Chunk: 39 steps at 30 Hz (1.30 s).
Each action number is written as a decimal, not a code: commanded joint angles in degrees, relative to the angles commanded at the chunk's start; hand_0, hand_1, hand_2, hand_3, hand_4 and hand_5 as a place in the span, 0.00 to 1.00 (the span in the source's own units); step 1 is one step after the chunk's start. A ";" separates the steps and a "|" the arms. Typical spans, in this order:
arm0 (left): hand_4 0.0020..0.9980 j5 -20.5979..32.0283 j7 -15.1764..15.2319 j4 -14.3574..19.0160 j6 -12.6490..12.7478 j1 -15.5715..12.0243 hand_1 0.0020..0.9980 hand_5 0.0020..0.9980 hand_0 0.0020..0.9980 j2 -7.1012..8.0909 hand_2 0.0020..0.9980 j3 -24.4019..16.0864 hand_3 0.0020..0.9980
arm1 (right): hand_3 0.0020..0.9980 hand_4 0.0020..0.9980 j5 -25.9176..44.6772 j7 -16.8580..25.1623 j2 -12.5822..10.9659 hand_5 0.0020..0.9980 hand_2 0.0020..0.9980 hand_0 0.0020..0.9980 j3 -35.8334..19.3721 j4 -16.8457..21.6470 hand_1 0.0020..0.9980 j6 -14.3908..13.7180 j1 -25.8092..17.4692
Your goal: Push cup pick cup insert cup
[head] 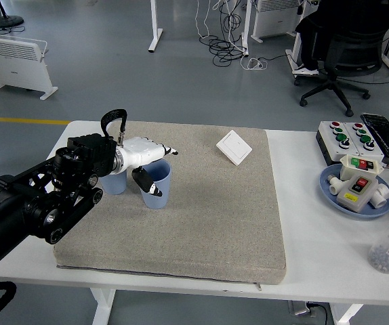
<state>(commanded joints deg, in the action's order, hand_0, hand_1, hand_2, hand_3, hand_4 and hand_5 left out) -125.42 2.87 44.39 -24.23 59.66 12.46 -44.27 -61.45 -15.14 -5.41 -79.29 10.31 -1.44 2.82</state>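
My left hand (pixel 147 161) is open around the blue cup (pixel 156 188), standing on a grey mat (pixel 208 210) covering the white tabletop (pixel 310 230); grey floor (pixel 113 74) beyond.

Black jointed left arm (pixel 38 203); white black-tipped fingers (pixel 155 149).

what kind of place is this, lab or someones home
Most likely a robotics lab or workshop: a button box on the white table, loose cables on the bare grey floor, and an office chair behind.
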 joint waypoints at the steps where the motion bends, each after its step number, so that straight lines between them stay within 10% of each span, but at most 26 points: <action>1: 0.87 0.08 0.03 -0.33 0.17 -0.07 0.79 0.29 0.64 -0.13 0.96 -0.07 1.00 | 0.55 0.11 -0.02 -0.01 -0.02 0.44 0.62 0.69 0.01 0.00 0.60 -0.01 -0.01; 16: 0.75 0.15 1.01 -2.25 1.75 -0.36 0.73 0.17 0.54 -0.43 0.93 0.33 0.98 | 0.55 0.11 -0.18 -0.01 0.01 0.43 0.61 0.69 0.00 0.00 0.60 -0.07 0.18; 23: 0.69 0.87 0.98 -2.53 2.05 -0.23 0.64 0.14 0.43 -0.56 0.81 0.26 0.74 | 0.55 0.11 -0.20 -0.02 0.05 0.43 0.61 0.70 0.01 0.00 0.60 -0.08 0.20; 28: 0.69 1.28 0.80 -2.73 2.28 -0.20 0.64 0.14 0.43 -0.61 0.81 0.09 0.74 | 0.55 0.11 -0.14 -0.01 0.04 0.43 0.61 0.70 0.08 0.00 0.60 -0.05 0.10; 29: 0.65 1.25 0.78 -2.75 2.34 -0.20 0.61 0.13 0.42 -0.65 0.73 0.11 0.57 | 0.55 0.11 -0.17 -0.03 0.05 0.43 0.61 0.70 0.07 0.00 0.60 -0.05 0.07; 39: 0.54 0.79 2.16 -2.73 4.38 -0.62 0.57 0.06 0.43 -0.82 0.62 0.29 0.50 | 0.55 0.11 -0.24 -0.07 0.06 0.43 0.61 0.70 0.08 0.00 0.60 -0.08 -0.35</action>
<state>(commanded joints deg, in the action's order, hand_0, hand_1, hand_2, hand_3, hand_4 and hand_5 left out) -124.63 5.04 41.65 -19.85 59.04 11.64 -43.98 -61.69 -15.21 -5.35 -79.21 10.31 -1.52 2.48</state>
